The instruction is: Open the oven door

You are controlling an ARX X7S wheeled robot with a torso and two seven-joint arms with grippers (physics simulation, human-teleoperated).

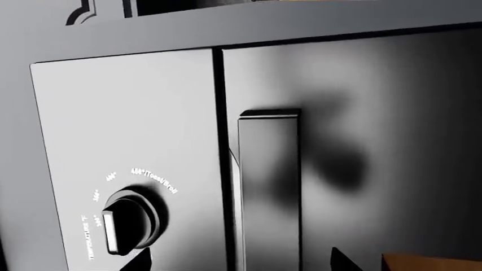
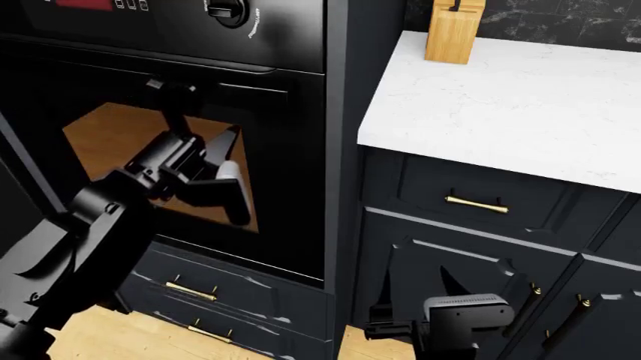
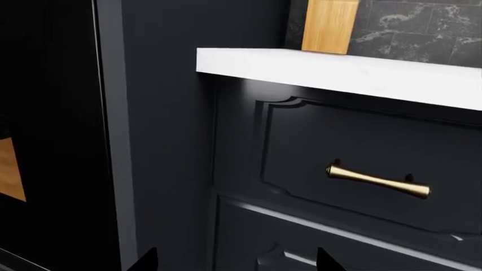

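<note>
oven door [image 2: 290,180]: glossy black, brownish window, closed, bar handle [image 1: 270,192] along top edge
left gripper [image 2: 206,161]: jaws apart, near window
right gripper [image 2: 446,300]: jaws apart, holding nothing

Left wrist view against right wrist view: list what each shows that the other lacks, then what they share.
Only the left wrist view shows the round black control knob with white markings and the long black bar handle on the glossy black oven door. Only the right wrist view shows the white countertop, the pale wooden block and the brass drawer handle. Both share a sliver of brownish oven window.
</note>
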